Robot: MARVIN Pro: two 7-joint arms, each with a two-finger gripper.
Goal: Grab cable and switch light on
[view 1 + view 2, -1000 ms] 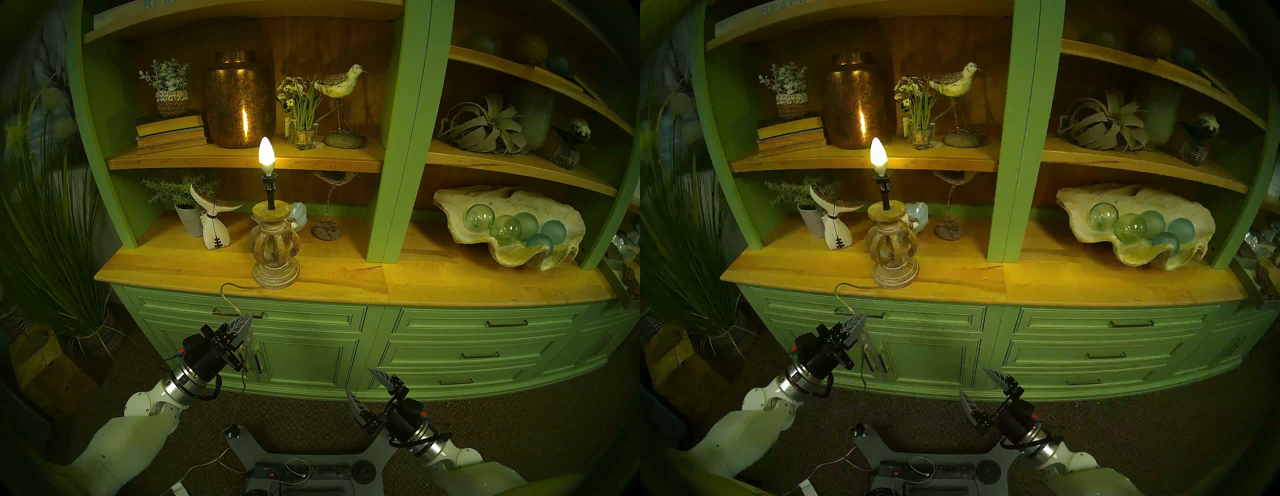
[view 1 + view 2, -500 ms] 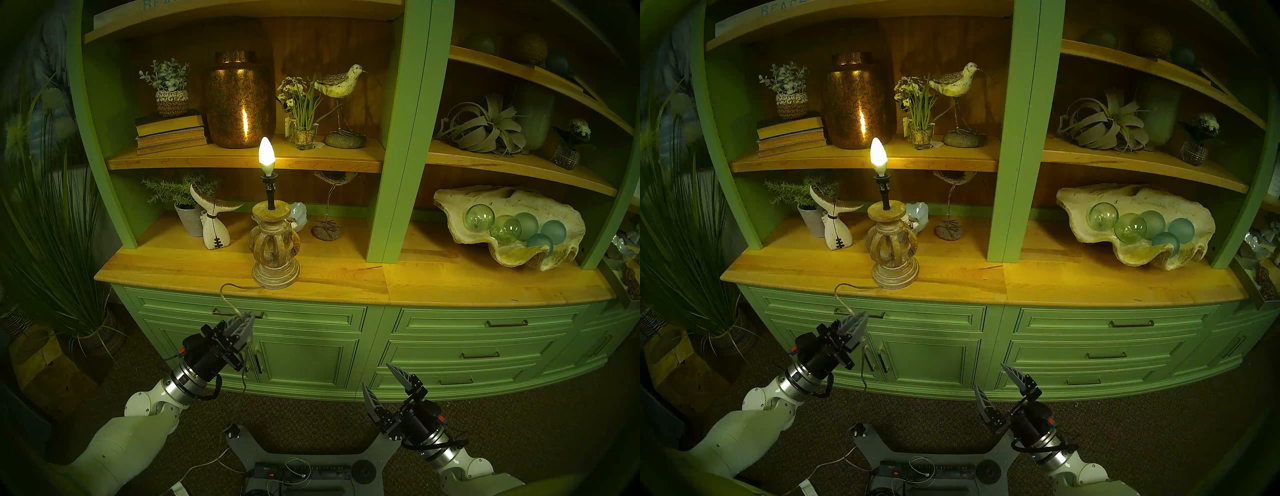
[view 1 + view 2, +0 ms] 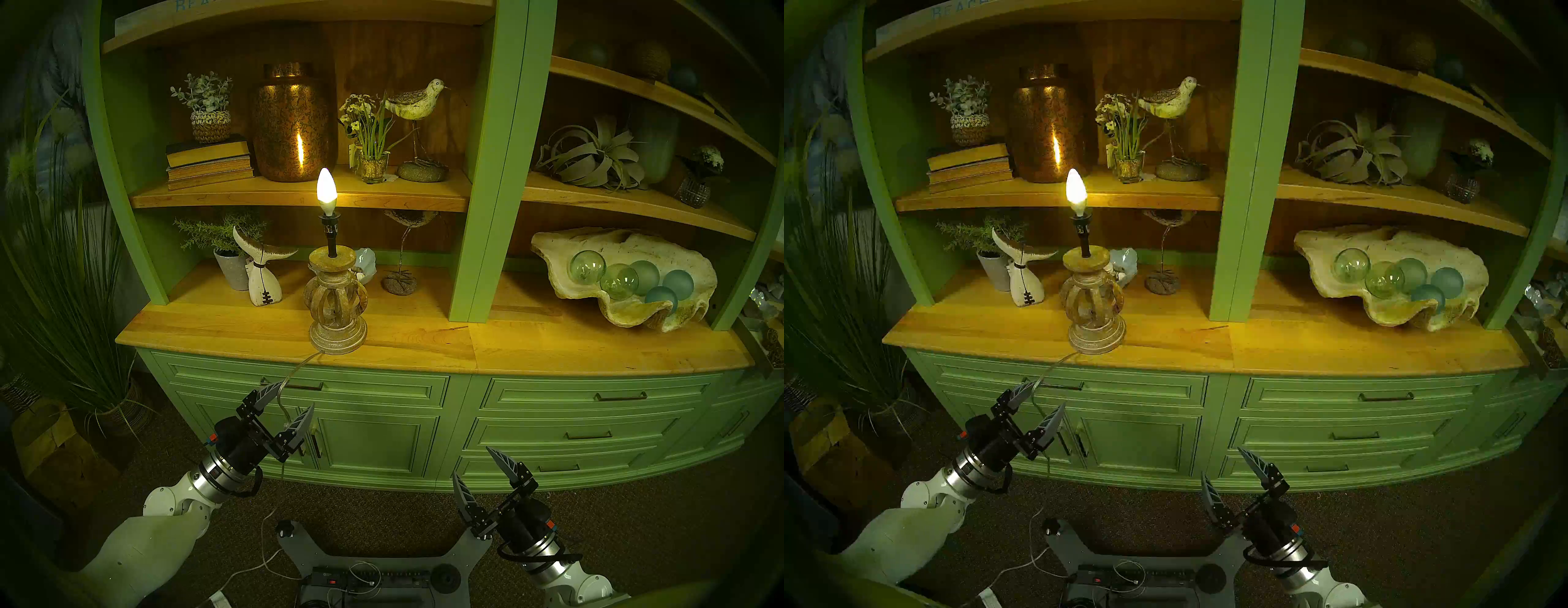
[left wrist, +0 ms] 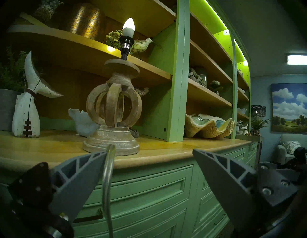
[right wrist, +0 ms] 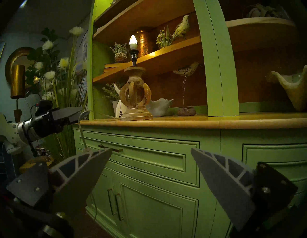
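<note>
The lamp (image 3: 337, 303) stands at the front of the wooden counter, its candle bulb (image 3: 326, 189) lit. It also shows in the other head view (image 3: 1093, 299) and both wrist views (image 4: 114, 106) (image 5: 135, 93). The clear cable (image 3: 297, 368) runs off the lamp base, over the counter edge and down between the fingers of my left gripper (image 3: 297, 395). That gripper is open, and the cable (image 4: 107, 174) hangs loose beside one finger. A small clear block (image 5: 86, 150) sits on the cord lower down. My right gripper (image 3: 471, 460) is open and empty, low before the cabinet doors.
The green cabinet has drawers with handles (image 3: 292, 385) right behind the left gripper. A whale-tail figure (image 3: 263, 276) and a small shell dish (image 3: 365, 263) stand by the lamp. A black power strip (image 3: 369, 579) and a white wire (image 3: 254, 569) lie by my base. Tall potted grass (image 3: 63, 297) stands at the left.
My left gripper has opened, let go of the cable and drawn back down-left. The cable's loop on the counter has slid off and hangs straighter. My right arm has moved right and back.
</note>
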